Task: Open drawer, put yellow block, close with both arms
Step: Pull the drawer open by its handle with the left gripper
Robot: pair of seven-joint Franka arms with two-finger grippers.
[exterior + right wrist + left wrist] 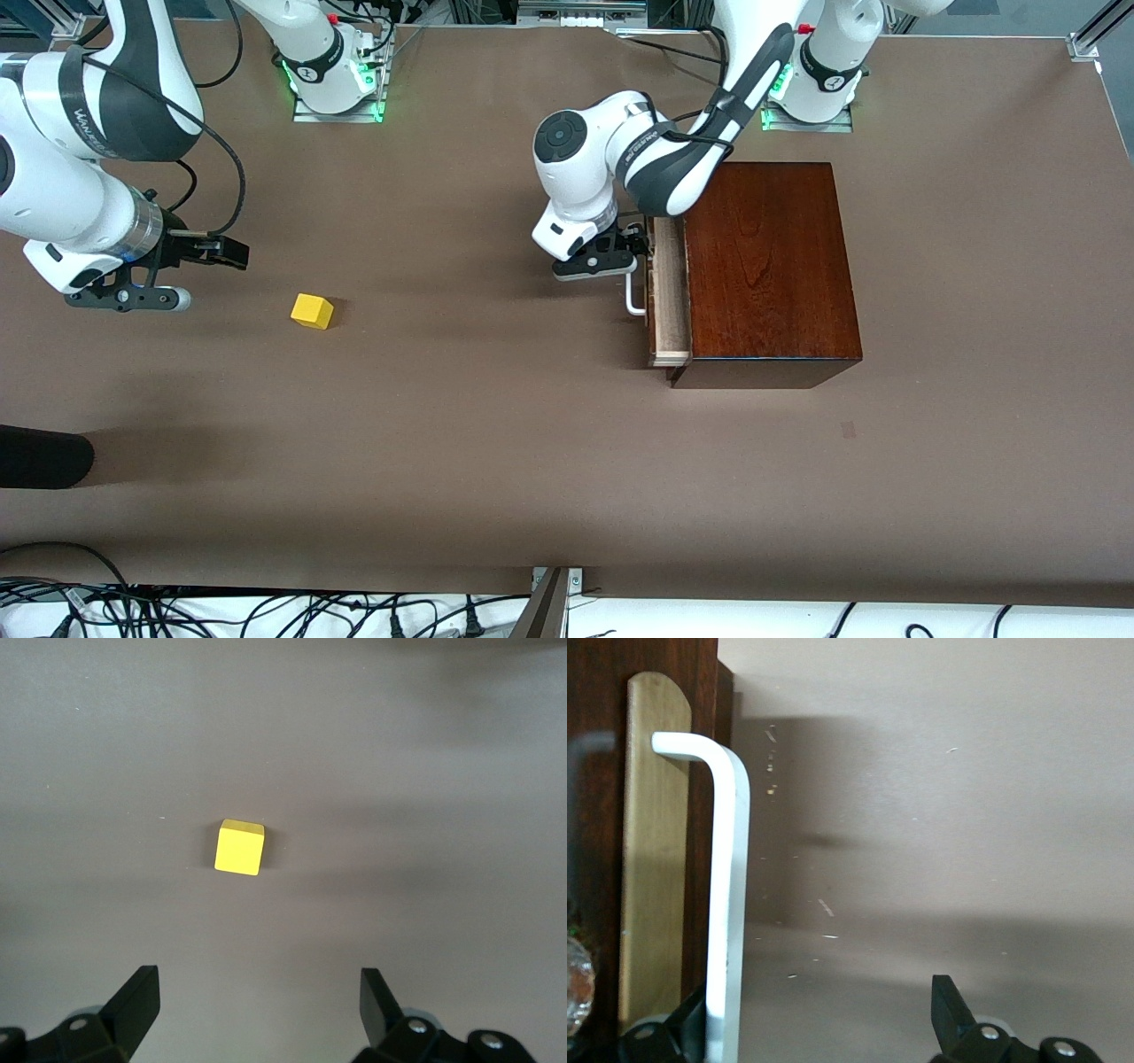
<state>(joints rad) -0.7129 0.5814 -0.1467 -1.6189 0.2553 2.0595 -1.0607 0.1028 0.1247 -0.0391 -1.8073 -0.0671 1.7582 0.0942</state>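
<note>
the drawer (671, 292) sits in the reddish-brown wooden box (769, 266) toward the left arm's end of the table, and it is pulled out only a little: a narrow strip of pale tray shows between the box and the white handle (634, 297). the handle faces the middle of the table, so a pull toward the right arm's end is what would draw the tray out.

the left gripper (605, 258) is down at that handle with its fingers spread; in the left wrist view one fingertip (687, 1028) sits against the white bar (728, 895) and the other (950, 1005) stands clear over bare table, so the bar is not pinched (hooking it rather than squeezing looks like the likely idea).

the yellow block (312, 311) lies alone on the brown table (496, 443), well apart from the box, toward the right arm's end. the right gripper (190, 270) hangs near it with its fingers spread and nothing between them, the cube (239, 848) centred ahead of them in its wrist view, which reads as lined up for a pick.

nothing lies between block and drawer. a dark rounded object (40, 456) sits at the table's edge, nearer the front camera, out of the way.
</note>
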